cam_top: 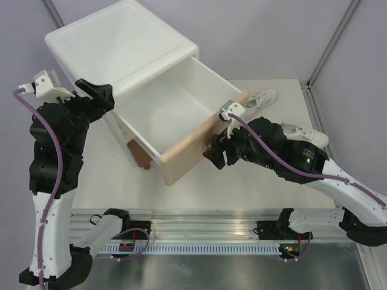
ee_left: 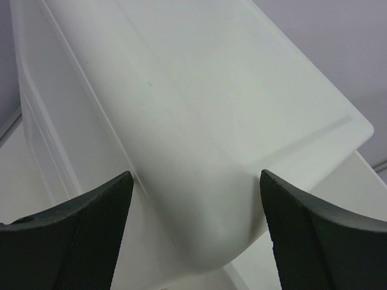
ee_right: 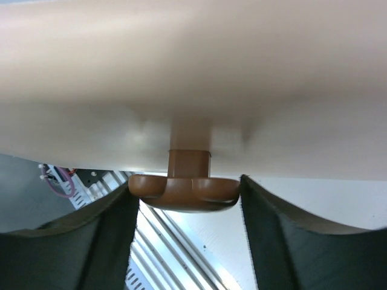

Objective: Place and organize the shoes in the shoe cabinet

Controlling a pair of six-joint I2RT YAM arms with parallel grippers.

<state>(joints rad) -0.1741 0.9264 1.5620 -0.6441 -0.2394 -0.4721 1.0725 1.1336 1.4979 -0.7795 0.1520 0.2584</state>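
**Two sneakers on the table; upper drawer out, knob gripped**

Surface: plain white tabletop [cam_top: 109,181], with a slotted aluminium rail [cam_top: 199,226] along its near edge. Grey walls [cam_top: 272,30] stood behind, and a slanted metal frame post [cam_top: 331,42] rose at the far right corner.

The large white rounded shoe cabinet [cam_top: 121,42] sat at the far left on short brown feet [cam_top: 140,154]. Its white upper drawer [cam_top: 163,115] was pulled well out, with the beige front panel [cam_top: 193,145] facing the arms. Two white lace-up sneakers lay on the table right of the drawer. One [cam_top: 261,98] was beside the far end of the front panel. The other [cam_top: 305,134] was nearer and partly hidden behind the right arm.

Right gripper [cam_top: 216,154]: at the beige front, jaws partway closed, with both black fingers [ee_right: 91,235] touching opposite edges of the flat brown knob [ee_right: 184,192].

Left gripper [ee_left: 195,175]: jaws spread wide to either side of the cabinet's rounded left corner, holding nothing. Contact with the cabinet could not be determined.
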